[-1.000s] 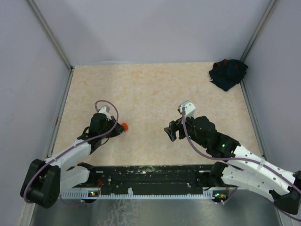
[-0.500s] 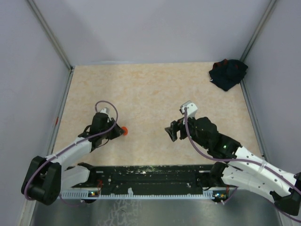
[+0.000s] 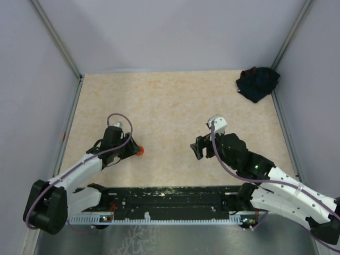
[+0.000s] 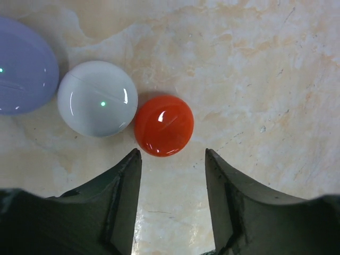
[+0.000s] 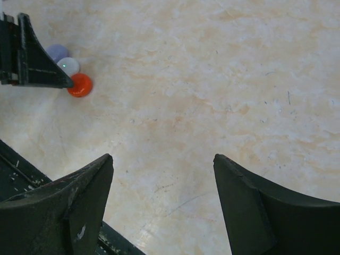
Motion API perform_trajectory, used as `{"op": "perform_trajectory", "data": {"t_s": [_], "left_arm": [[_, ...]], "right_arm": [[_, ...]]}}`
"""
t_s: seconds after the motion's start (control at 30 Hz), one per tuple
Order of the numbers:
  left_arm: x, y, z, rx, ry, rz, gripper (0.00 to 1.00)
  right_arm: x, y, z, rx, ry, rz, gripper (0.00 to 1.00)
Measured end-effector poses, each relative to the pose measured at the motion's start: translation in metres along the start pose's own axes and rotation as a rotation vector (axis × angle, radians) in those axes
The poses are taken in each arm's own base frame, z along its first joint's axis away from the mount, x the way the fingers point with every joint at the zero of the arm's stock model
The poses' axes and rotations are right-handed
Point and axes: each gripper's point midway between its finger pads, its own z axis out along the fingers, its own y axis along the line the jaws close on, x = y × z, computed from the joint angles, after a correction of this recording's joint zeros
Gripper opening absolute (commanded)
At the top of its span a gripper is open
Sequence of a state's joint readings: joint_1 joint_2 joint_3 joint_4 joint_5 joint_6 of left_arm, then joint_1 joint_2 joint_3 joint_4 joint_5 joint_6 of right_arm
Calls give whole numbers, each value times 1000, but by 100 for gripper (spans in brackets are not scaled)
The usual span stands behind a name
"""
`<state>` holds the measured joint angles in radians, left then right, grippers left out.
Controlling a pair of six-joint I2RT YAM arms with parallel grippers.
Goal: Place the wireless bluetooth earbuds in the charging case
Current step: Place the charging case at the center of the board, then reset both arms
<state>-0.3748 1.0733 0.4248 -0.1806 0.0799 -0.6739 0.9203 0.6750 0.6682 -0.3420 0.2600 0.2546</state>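
Three round closed charging cases lie in a touching row on the beige table: a lavender case (image 4: 24, 66), a white case (image 4: 98, 98) and an orange-red case (image 4: 163, 125). My left gripper (image 4: 172, 153) is open just short of the orange-red case, which lies beyond the fingertips and is not touched by either. In the top view the orange-red case (image 3: 139, 151) peeks out beside the left gripper (image 3: 133, 150). My right gripper (image 5: 162, 157) is open over bare table, well to the right (image 3: 197, 149). No earbuds show in any view.
A dark crumpled cloth (image 3: 257, 82) lies in the far right corner. A black rail (image 3: 170, 199) runs along the near edge between the arm bases. Grey walls close the table on three sides. The right wrist view shows the cases (image 5: 80, 85) far off beside the left finger (image 5: 32, 58).
The orange-red case has shifted a little toward the near edge, and the left gripper has opened. The right arm has drifted slightly right.
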Motion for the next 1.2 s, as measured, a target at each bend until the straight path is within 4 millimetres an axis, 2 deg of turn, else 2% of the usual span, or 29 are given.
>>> {"op": "perform_trajectory", "data": {"t_s": [0.1,0.23,0.3,0.4,0.43,0.53,0.7,0.8,0.87,1.03,1.2], "left_arm": [[-9,-9,-7,12,-4,25,67],[-21,-23,-21,46,-14,67,69],[-25,-31,-30,72,-24,88,74],[-33,-42,-49,120,-54,124,87],[-37,-47,-57,138,-72,137,92],[-54,-62,-89,199,-170,176,99],[-84,-80,-152,296,-419,238,100],[-92,-82,-180,331,-533,271,100],[-94,-80,-191,339,-586,290,100],[-93,-68,-196,314,-650,320,100],[-93,-56,-201,288,-713,332,100]], "right_arm": [[7,-9,-3,44,26,-8,77],[10,-23,-14,107,51,-16,82],[2,-29,-24,135,33,-11,85],[-17,-41,-42,192,-31,4,91],[-24,-46,-49,215,-59,11,93],[-40,-63,-68,289,-138,34,95],[-51,-91,-97,407,-242,69,95],[-51,-103,-107,460,-285,85,95],[-47,-110,-111,492,-303,86,95],[-36,-121,-116,533,-348,98,95],[-36,-124,-119,541,-376,113,95]]}}
